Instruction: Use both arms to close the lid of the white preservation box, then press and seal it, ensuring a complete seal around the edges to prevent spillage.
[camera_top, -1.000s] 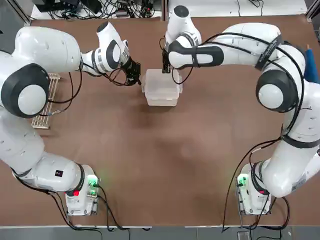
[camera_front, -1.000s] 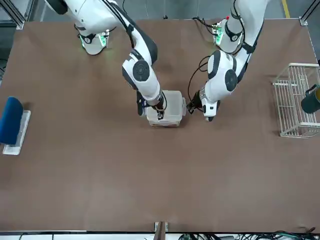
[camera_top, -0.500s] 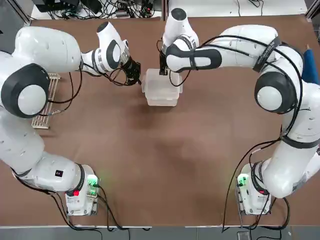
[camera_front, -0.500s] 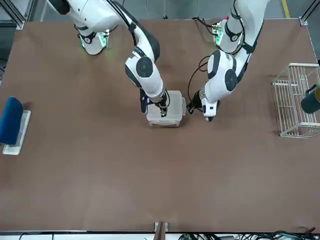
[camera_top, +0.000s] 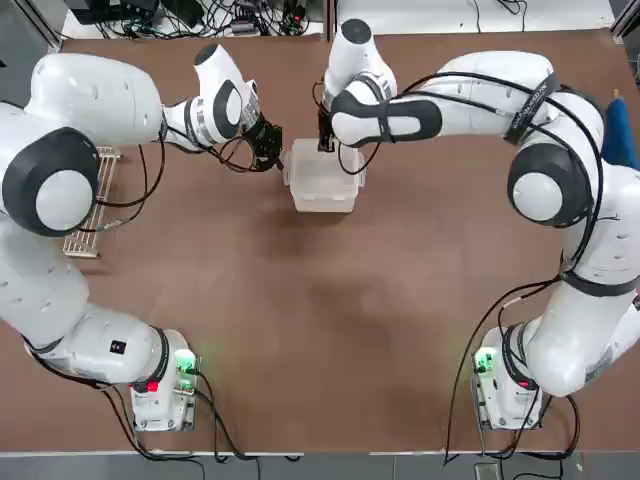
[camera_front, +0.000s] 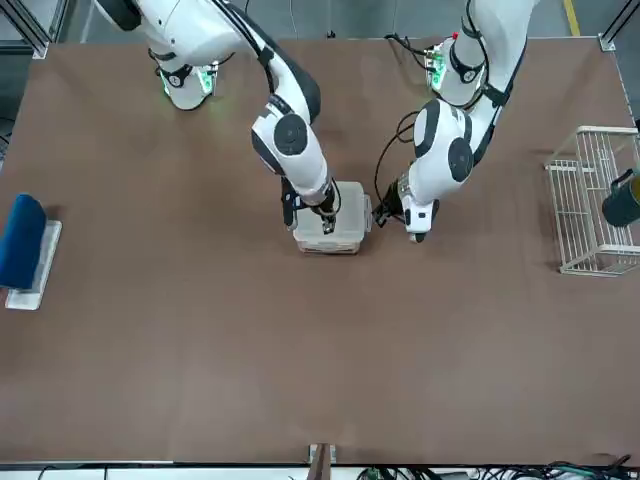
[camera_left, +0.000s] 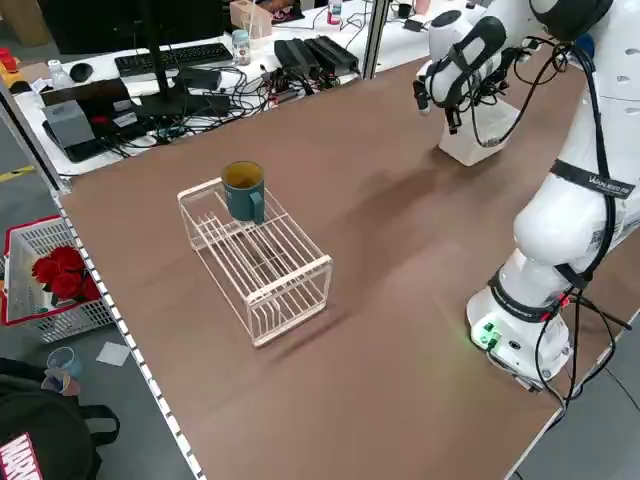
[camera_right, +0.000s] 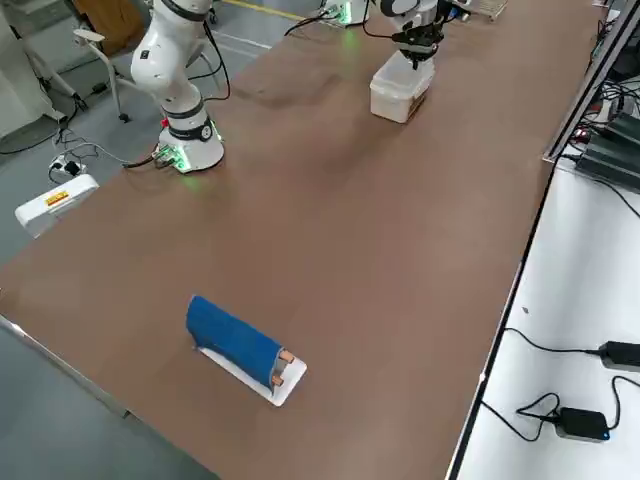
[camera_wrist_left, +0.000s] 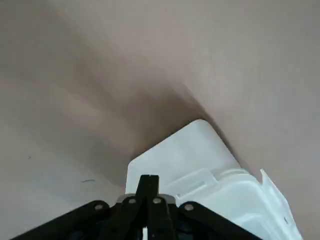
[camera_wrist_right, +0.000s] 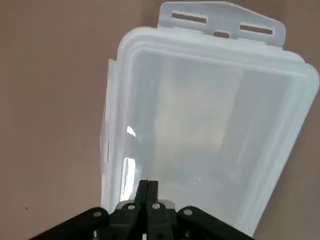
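Note:
The white preservation box (camera_top: 322, 180) stands at the table's far middle with its lid (camera_wrist_right: 210, 115) lying down on it; a slotted latch tab (camera_wrist_right: 222, 22) sticks out at one end. My right gripper (camera_top: 326, 141) is shut, and its joined fingertips (camera_wrist_right: 147, 191) rest on the lid near its far edge, also seen in the front view (camera_front: 327, 222). My left gripper (camera_top: 270, 156) is shut and holds nothing. Its fingertips (camera_wrist_left: 148, 184) sit low at the box's left side, next to a white side tab (camera_wrist_left: 185, 150). The rim under both grippers is hidden.
A white wire rack (camera_left: 262, 262) with a teal mug (camera_left: 243, 189) stands at the table's left side, also in the top view (camera_top: 90, 205). A blue roll on a white base (camera_front: 22, 243) lies on the right side. Cables and devices line the far edge.
My right gripper has shifted slightly from the box's edge further onto the lid, its wrist leaning toward the far side. The left arm and the box have not moved.

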